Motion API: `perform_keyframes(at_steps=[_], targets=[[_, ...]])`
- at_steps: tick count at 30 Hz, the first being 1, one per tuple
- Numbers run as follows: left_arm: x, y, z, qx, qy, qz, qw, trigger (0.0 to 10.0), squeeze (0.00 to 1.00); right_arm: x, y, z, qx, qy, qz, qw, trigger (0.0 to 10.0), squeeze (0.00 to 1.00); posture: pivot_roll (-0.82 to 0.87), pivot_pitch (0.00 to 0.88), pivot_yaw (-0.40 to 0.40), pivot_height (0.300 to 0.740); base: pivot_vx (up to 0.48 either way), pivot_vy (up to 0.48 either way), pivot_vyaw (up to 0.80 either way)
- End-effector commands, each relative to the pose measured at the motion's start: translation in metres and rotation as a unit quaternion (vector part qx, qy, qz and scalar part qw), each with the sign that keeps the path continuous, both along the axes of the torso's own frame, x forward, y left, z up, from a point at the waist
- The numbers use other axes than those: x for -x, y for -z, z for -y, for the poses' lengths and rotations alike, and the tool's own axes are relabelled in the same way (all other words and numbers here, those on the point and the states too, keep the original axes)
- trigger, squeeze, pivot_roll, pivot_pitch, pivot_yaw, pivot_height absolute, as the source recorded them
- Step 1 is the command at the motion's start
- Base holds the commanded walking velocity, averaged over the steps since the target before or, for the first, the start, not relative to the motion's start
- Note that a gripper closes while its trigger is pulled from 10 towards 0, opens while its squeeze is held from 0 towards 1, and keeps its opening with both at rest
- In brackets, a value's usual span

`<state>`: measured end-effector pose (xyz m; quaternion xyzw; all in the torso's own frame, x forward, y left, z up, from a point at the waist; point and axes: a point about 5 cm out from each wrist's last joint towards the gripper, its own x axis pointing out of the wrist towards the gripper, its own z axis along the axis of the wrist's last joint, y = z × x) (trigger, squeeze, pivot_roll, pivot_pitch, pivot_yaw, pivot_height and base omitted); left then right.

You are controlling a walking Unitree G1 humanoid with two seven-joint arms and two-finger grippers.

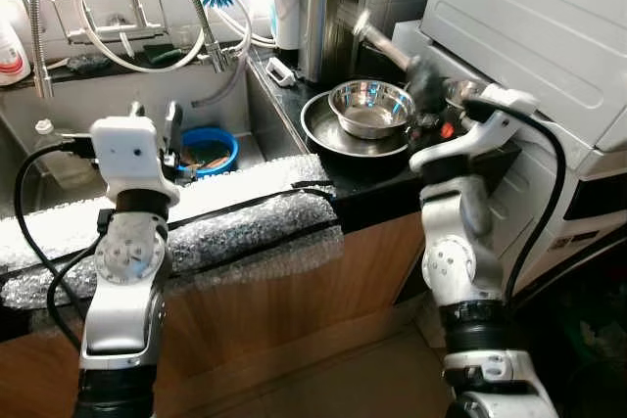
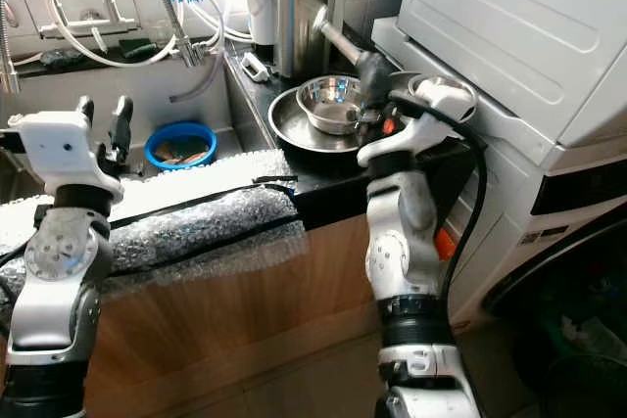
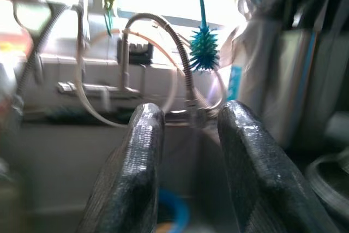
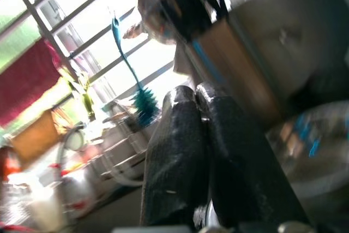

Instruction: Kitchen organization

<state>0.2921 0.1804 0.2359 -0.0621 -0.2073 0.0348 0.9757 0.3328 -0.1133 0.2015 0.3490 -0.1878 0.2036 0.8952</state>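
The organizing is looking barely begun. The steel bowl (image 1: pixel 370 108) is sitting inside a larger steel pan (image 1: pixel 323 131) on the dark table (image 1: pixel 377 173), near its front edge beside the sink (image 1: pixel 220 95), and a blue bowl (image 1: pixel 208 149) is sitting upright in the sink. The right end effector (image 1: pixel 428 80) is holding a steel-handled tool near the bowl's rim, its fingers (image 4: pixel 180 151) pressed narrowly together. The left end effector (image 3: pixel 188 151) is hovering above the sink with a moderate gap between its fingers, holding nothing. Everything is still waiting to be put away.
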Motion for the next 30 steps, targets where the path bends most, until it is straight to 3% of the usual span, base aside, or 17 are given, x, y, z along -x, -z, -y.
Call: perform_keyframes(at_steps=[1, 5, 7, 9, 10, 11, 20, 21, 23, 29, 30], targets=[[0.001, -0.005, 0.001, 0.03, 0.026, 0.0, 0.999, 10.0, 0.0, 0.005, -0.009, 0.0, -0.022, -0.022, 0.016, 0.999, 10.0, 0.0, -0.04, 0.0, -0.068, 0.727, 0.0, 0.0, 0.0], [0.002, 0.008, 0.007, 0.098, 0.123, -0.036, 0.987, 10.0, 0.0, 0.026, 0.006, -0.006, -0.033, -0.078, 0.001, 0.996, 10.0, 0.0, -0.04, 0.0, -0.065, 0.727, 0.0, 0.0, 0.0], [0.004, 0.009, 0.009, 0.1, 0.144, -0.04, 0.984, 10.0, 0.0, 0.031, 0.007, -0.005, -0.041, -0.089, 0.001, 0.995, 10.0, 0.0, -0.04, 0.0, -0.064, 0.727, 0.0, 0.0, 0.0], [0.008, 0.012, 0.018, 0.114, 0.209, -0.055, 0.97, 10.0, 0.0, 0.04, 0.007, 0.001, -0.08, -0.109, 0.002, 0.991, 10.0, 0.0, -0.04, 0.0, -0.061, 0.727, 0.0, 0.0, 0.0], [0.008, 0.012, 0.018, 0.114, 0.209, -0.055, 0.97, 10.0, 0.0, 0.04, 0.007, 0.001, -0.08, -0.109, 0.002, 0.991, 10.0, 0.0, -0.04, 0.0, -0.061, 0.727, 0.0, 0.0, 0.0], [0.011, 0.014, 0.022, 0.127, 0.239, -0.06, 0.961, 10.0, 0.0, 0.045, 0.007, 0.005, -0.103, -0.12, 0.002, 0.987, 10.0, 0.0, -0.04, 0.0, -0.061, 0.727, 0.0, 0.0, 0.0], [0.011, 0.02, 0.027, 0.197, 0.275, -0.074, 0.938, 10.0, 0.0, 0.06, 0.012, 0.003, -0.127, -0.166, -0.009, 0.978, 10.0, 0.0, -0.04, 0.0, -0.055, 0.727, 0.0, 0.0, 0.0], [0.013, 0.022, 0.032, 0.205, 0.29, -0.076, 0.932, 10.0, 1.0, 0.063, 0.016, 0.0, -0.13, -0.174, -0.015, 0.976, 10.0, 0.0, -0.04, 0.0, -0.058, 0.727, 0.0, 0.0, 0.0], [0.013, 0.022, 0.035, 0.209, 0.295, -0.077, 0.929, 10.0, 1.0, 0.064, 0.017, 0.0, -0.131, -0.177, -0.018, 0.975, 10.0, 0.0, -0.04, 0.0, -0.058, 0.727, 0.0, 0.0, 0.0], [0.017, 0.02, 0.052, 0.235, 0.344, -0.087, 0.905, 10.0, 1.0, 0.073, 0.034, -0.005, -0.122, -0.21, -0.049, 0.969, 10.0, 0.0, -0.03, 0.0, -0.064, 0.727, 0.0, 0.0, 0.0], [0.018, 0.02, 0.054, 0.236, 0.347, -0.087, 0.904, 10.0, 0.82, 0.074, 0.036, -0.005, -0.123, -0.212, -0.054, 0.968, 10.0, 0.0, -0.03, 0.0, -0.064, 0.727, 0.0, 0.0, 0.0]])
